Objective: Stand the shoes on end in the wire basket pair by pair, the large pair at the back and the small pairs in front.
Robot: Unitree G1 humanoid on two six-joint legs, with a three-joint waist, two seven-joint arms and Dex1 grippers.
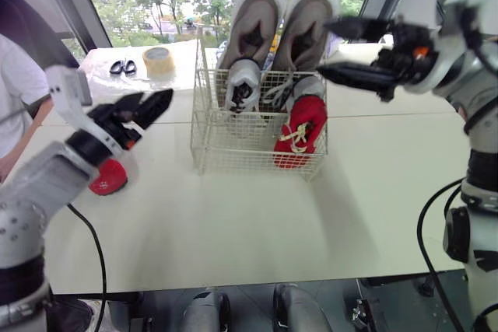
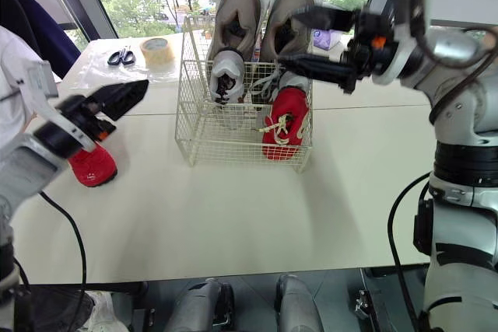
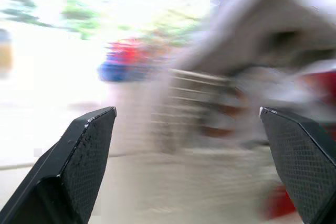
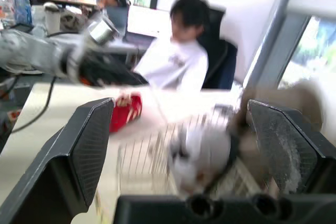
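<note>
Finishing off the red pair is the step you're on, far as I can tell. The basket (image 1: 233, 144) sits mid-table. It holds the two big shoes (image 1: 253, 21) standing on end at the back and a white shoe (image 1: 243, 83) in front at the left. There's also what looks like a second white shoe (image 1: 307, 85) half hidden at the right, and one red shoe (image 1: 302, 130) upright in the front right corner. The loose red shoe (image 1: 109, 179) lies on the table (image 1: 233, 231) at about 9 o'clock from the basket, well apart from it.

Your left gripper (image 1: 157, 96) hangs well above that loose shoe, fingers spread wide with nothing between them. Your right gripper (image 1: 323, 50) is up over the basket's 3 o'clock side, also spread and empty.

Next move, my guess: drop the left one onto the loose red shoe, pinch it, carry it over and stand it on end next to its mate. The free spot looks to be front left, in front of the white shoe and left of the red one, so come in straight from above and don't snag the wire.

Count: big shoes 2, white 2 (not sure of the second), red 2, basket 1. At 11 o'clock from the basket there's 1 scissors (image 1: 122, 67) and 1 tape roll (image 1: 158, 60). A person's sleeve (image 1: 15, 91) is at the far 9 o'clock edge.
</note>
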